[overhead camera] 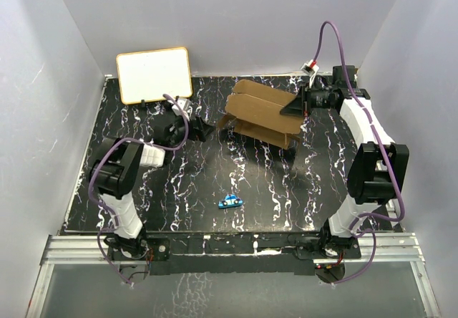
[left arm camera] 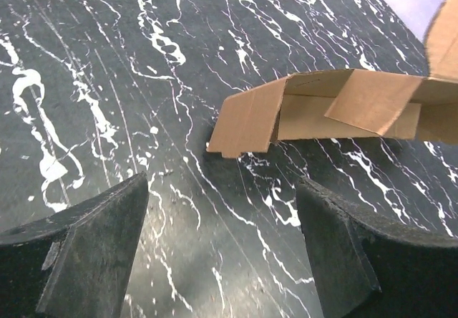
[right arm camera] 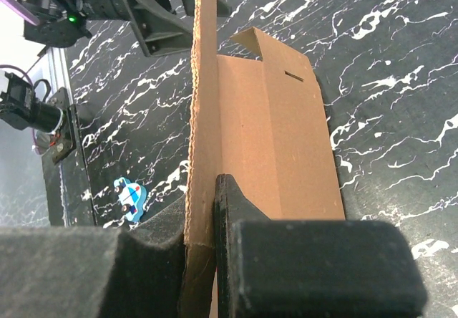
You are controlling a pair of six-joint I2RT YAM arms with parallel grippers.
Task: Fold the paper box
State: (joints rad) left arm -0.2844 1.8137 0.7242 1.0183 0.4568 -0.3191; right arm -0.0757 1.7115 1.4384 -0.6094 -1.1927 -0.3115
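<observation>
The black marbled table (overhead camera: 215, 189) spreads out in front of my two bases. On its far half, right of centre, stands the paper box (overhead camera: 261, 114). It is a partly folded sheet of brown cardboard with some panels raised and one long flap held up clear of the table. The white board (overhead camera: 154, 74) with a tan frame lies at the far left corner, well apart from the box.

My right gripper (overhead camera: 297, 107) reaches in from the box's right side. In my right wrist view its two dark fingers (right arm camera: 315, 261) are pressed onto an upright cardboard panel, whose corrugated edge runs up between them. I am pinching that panel.

My left gripper (overhead camera: 200, 130) sits just left of the box, low over the table. Its fingers (left arm camera: 93, 253) are spread wide with only bare table between them. The box's nearest flap (left arm camera: 243, 121) lies just ahead of them, not touching.

A small blue toy car (overhead camera: 230, 201) rests on the near half of the table, well apart from the box and from both grippers.
</observation>
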